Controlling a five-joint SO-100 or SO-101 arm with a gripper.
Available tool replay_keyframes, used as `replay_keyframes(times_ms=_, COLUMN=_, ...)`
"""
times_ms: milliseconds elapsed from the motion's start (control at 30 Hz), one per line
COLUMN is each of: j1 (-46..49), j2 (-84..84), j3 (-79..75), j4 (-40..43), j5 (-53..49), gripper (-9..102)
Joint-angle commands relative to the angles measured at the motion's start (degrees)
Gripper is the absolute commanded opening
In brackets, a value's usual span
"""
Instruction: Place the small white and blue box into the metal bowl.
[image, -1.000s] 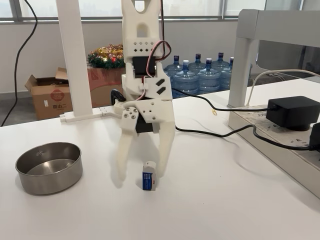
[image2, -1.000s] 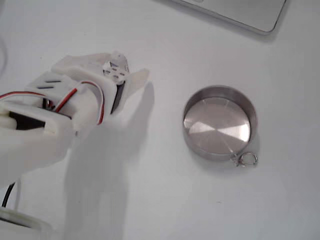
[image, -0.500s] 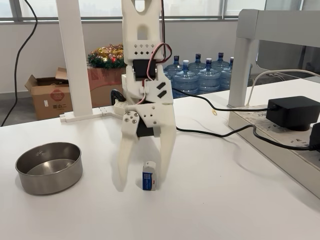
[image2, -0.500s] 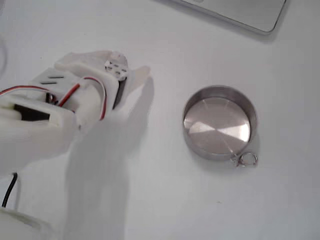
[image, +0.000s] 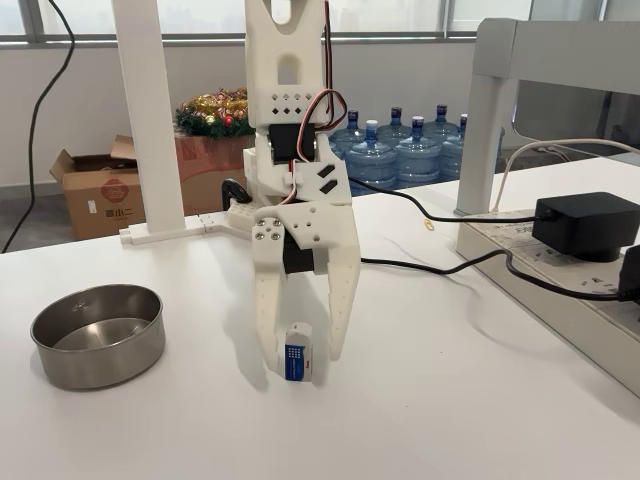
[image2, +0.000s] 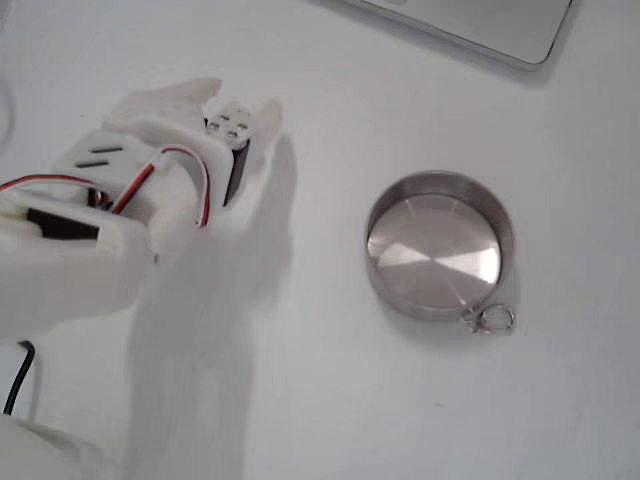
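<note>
Claw (image: 298, 362) pointing down, fingers narrowed around small white and blue box (image: 297, 355), box standing on white table (image: 450, 400); contact likely but hard to confirm. Metal bowl (image: 98, 335) well apart at left, empty.

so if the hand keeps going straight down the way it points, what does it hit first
Probably the white table. The hand points down with the small white and blue box between its fingers, so the fingertips should reach the tabletop, though depth is unclear.
</note>
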Motion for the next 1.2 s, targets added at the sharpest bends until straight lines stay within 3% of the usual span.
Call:
replay_keyframes(times_ms=0, j1=1.1, j2=0.7, j3=1.0, j4=-1.2, j5=-0.3, gripper=20)
replay_keyframes(times_ms=633, j1=1.5, j2=0.3, j3=1.7, j4=-1.3, j5=-0.3, gripper=19)
replay_keyframes(times_ms=833, j1=1.5, j2=0.4, j3=1.7, j4=-1.3, j5=-0.3, gripper=10)
replay_keyframes(times_ms=1167, j1=1.6, j2=0.4, j3=1.8, j4=-1.3, j5=-0.3, gripper=5)
